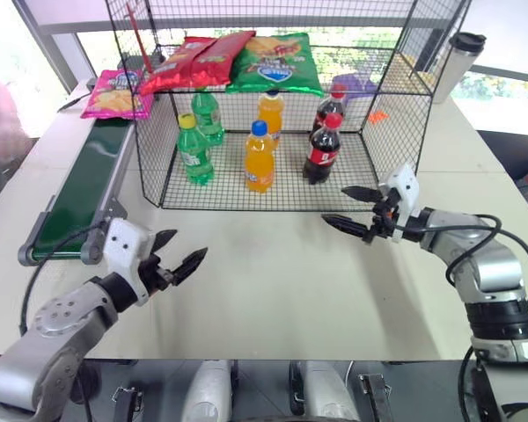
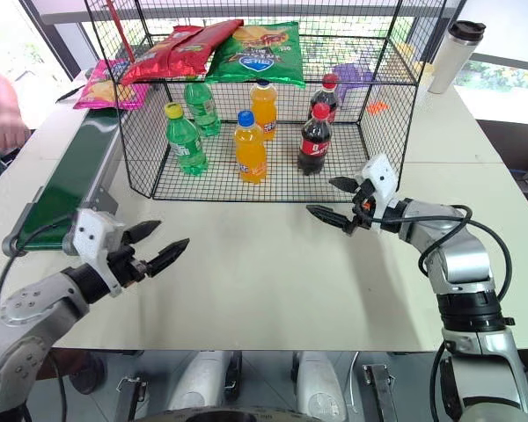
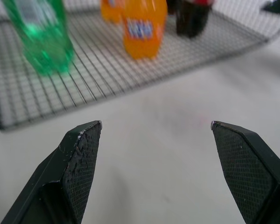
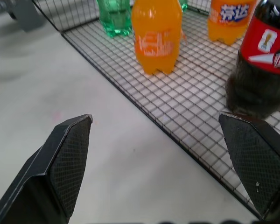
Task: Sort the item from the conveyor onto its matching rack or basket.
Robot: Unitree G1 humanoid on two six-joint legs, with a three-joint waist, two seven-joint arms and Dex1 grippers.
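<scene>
Your head views take in pink crisp bag (image 1: 117, 93) on far end of conveyor (image 1: 81, 192), well beyond left claw (image 1: 179, 253), just beside wire cage (image 1: 150, 132). Wrist views give you close look at cage floor instead. Cage upper tier carries red bags (image 1: 196, 60) and green bag (image 1: 276, 62); below stand green bottles (image 1: 194, 150), orange bottles (image 1: 260, 157), cola bottles (image 1: 322, 149). Both claws spread wide, empty, hovering above tabletop (image 1: 264, 290); right claw (image 1: 352, 208) sits near cage front edge.
</scene>
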